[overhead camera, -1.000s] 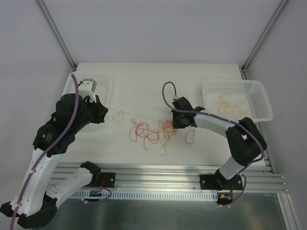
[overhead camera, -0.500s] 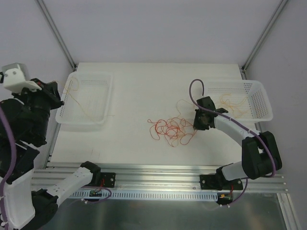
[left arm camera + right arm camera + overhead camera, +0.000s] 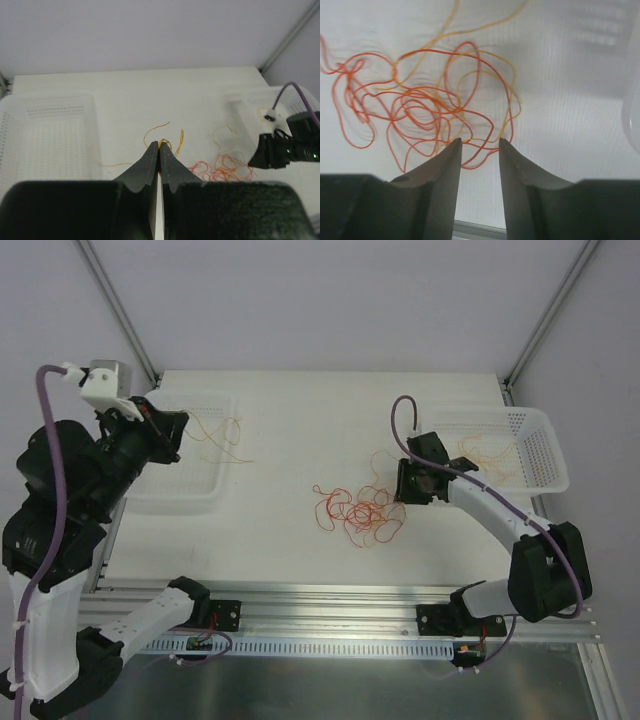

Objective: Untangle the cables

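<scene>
Left arm is up high, folded back over its own corner, and the left gripper [image 3: 159,146] has its fingers pressed tight together on one yellow-orange strand [image 3: 156,128]. The loose ends of it dangle over the left basket [image 3: 50,125]. Over on the other side the right arm reaches out low and long across the surface [image 3: 300,420], its wrist tipped down, and the right gripper [image 3: 480,150] sits right at the edge of the tangle [image 3: 357,512] in the middle of the surface, just short of the right basket [image 3: 535,455], where a few pale strands already lie. Its fingers [image 3: 442,167] stand apart, nothing gripped, though a red-orange loop runs across the gap between the tips. This looks like the moment to choose the next strand. The clean way is to close on that single outer loop, not a bundle, then draw it away slowly and low so the knot loosens rather than tightens. The left, for its part, probably just needs to lower over its basket before letting go — otherwise the springy strand may flick out over the rim.
</scene>
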`<state>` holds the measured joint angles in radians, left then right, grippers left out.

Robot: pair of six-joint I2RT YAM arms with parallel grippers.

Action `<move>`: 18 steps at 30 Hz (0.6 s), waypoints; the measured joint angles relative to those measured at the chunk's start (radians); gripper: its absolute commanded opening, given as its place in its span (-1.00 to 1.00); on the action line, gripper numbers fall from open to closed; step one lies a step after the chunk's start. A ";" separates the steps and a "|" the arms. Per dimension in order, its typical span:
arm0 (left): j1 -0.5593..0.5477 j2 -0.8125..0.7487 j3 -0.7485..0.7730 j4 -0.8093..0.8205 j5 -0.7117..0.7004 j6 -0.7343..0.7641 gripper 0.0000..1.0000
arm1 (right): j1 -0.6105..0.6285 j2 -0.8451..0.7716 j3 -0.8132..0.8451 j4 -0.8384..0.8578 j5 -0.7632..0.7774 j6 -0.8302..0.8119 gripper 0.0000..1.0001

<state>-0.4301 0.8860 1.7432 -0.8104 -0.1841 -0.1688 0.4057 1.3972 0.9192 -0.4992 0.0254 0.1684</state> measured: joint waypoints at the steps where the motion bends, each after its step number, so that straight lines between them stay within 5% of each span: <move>1: 0.000 0.014 -0.009 0.000 0.044 -0.008 -0.98 | 0.008 -0.015 0.013 -0.006 -0.007 -0.006 -0.11; 9: 0.000 0.064 -0.152 0.017 0.248 -0.064 -0.98 | 0.050 -0.232 0.136 -0.058 -0.065 -0.086 0.59; 18: 0.000 0.104 -0.274 0.066 0.374 -0.122 -0.99 | 0.050 -0.410 0.169 -0.072 -0.202 -0.138 0.87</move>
<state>-0.4305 0.9897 1.4693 -0.7444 0.1898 -0.2913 0.4561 0.9867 1.0882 -0.5713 -0.1764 0.0303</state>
